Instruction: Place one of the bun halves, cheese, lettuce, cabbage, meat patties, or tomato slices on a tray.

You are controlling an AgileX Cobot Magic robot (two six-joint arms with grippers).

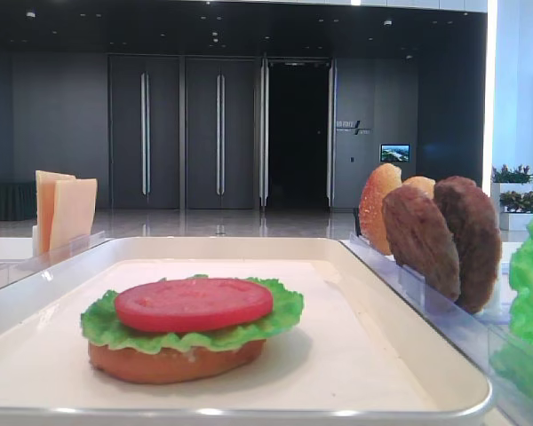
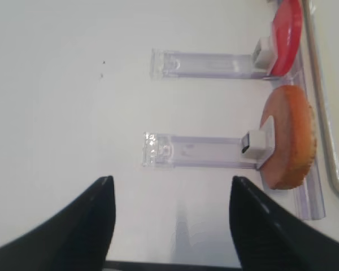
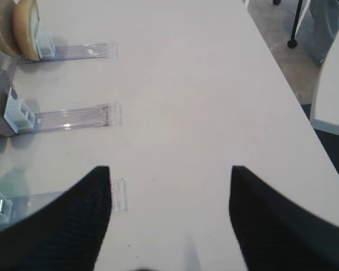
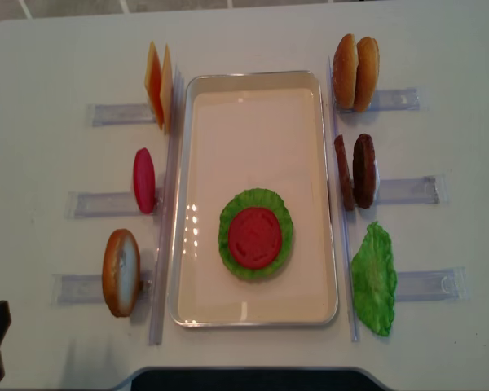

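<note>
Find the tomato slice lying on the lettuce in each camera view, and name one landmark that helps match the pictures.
Front exterior view: tomato slice low and left of centre, on the lettuce.
Overhead exterior view: just below centre of the tray.
Right wrist view: not in it.
Left wrist view: not in it; only a racked slice shows.
Shared landmark: the tray, in both exterior views.

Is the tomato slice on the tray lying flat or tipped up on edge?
Flat. The tomato slice lies level on the lettuce, which rests on a bun half on the tray; the overhead view shows its full round face.
</note>
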